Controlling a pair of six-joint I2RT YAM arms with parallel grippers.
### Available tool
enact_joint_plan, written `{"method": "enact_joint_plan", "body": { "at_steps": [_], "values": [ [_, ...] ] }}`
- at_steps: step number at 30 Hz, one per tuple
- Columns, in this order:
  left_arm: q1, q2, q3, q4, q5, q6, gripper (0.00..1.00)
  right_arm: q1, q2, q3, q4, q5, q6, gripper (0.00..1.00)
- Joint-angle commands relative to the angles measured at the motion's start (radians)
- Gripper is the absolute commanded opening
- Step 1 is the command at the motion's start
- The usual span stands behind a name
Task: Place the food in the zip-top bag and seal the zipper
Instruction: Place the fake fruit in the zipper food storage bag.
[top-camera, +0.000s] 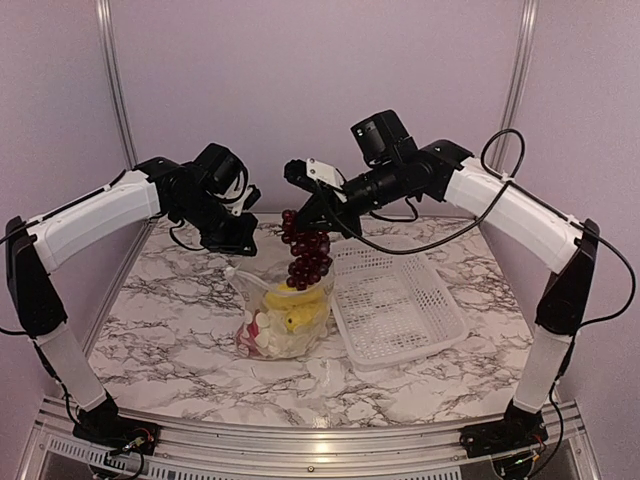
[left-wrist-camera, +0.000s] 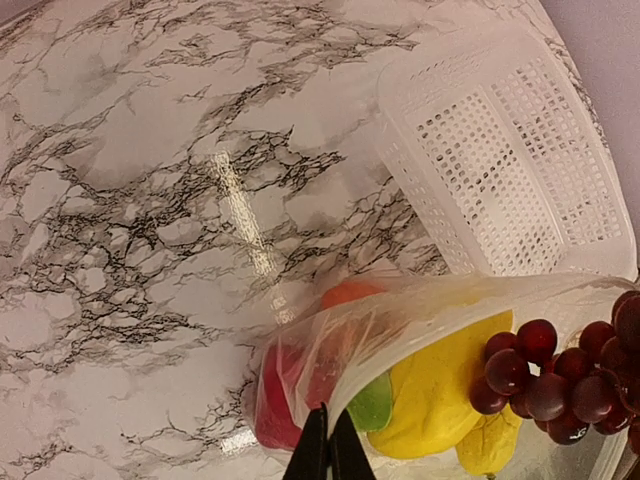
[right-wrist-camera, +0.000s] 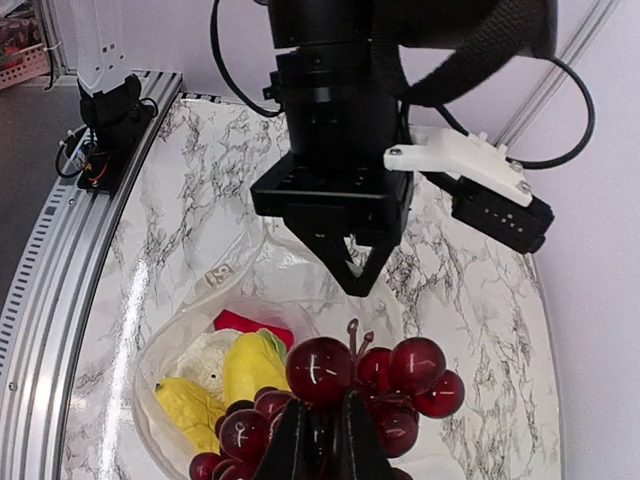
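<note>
Above the open mouth of the zip-top bag (top-camera: 285, 322), the right gripper (right-wrist-camera: 320, 440) has its fingers pressed together on the stem of the dark grapes (right-wrist-camera: 372, 378). The bunch hangs straight down from them, its lowest berries at the bag's rim. Opposite, the left gripper (left-wrist-camera: 327, 452) pinches the far edge of the bag's mouth between closed fingers and holds that edge lifted off the marble table (top-camera: 170, 310). The bag's bottom rests on the table, bulging with food: two yellow pieces (right-wrist-camera: 250, 365), the white cauliflower (right-wrist-camera: 205, 362), a red piece (left-wrist-camera: 275, 400) and the orange pumpkin (left-wrist-camera: 345, 293), all seen through the clear film. Just beside the bag, on the right arm's side, lies the white perforated basket (top-camera: 400, 310)
</note>
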Motion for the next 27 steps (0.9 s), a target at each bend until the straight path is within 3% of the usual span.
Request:
{"method": "enact_joint_plan", "body": {
  "at_steps": [1, 4, 8, 11, 14, 23, 27],
  "values": [
    [0.005, -0.05, -0.02, -0.001, 0.013, 0.001, 0.0, 0.132, 0.049, 0.039, -0.092, 0.087, -0.148, 0.0],
    [0.006, -0.062, -0.016, 0.003, 0.029, -0.003, 0.0, 0.178, 0.128, 0.05, -0.074, 0.131, -0.142, 0.0],
    [0.006, -0.071, -0.009, 0.004, 0.038, -0.003, 0.0, 0.193, 0.234, 0.183, -0.142, 0.143, -0.123, 0.0],
    [0.005, -0.074, -0.003, 0.006, 0.048, -0.002, 0.0, 0.196, 0.257, 0.211, -0.149, 0.153, -0.09, 0.07],
    [0.005, -0.072, -0.002, 0.01, 0.054, 0.003, 0.0, 0.197, 0.257, 0.189, -0.114, 0.251, -0.045, 0.0],
    [0.007, -0.056, -0.008, 0.009, 0.044, 0.02, 0.0, 0.181, 0.055, 0.071, -0.019, 0.275, -0.013, 0.0],
    [0.007, -0.057, 0.005, 0.009, 0.05, 0.018, 0.0, 0.181, 0.068, 0.059, -0.029, 0.351, -0.024, 0.0]
  ]
}}
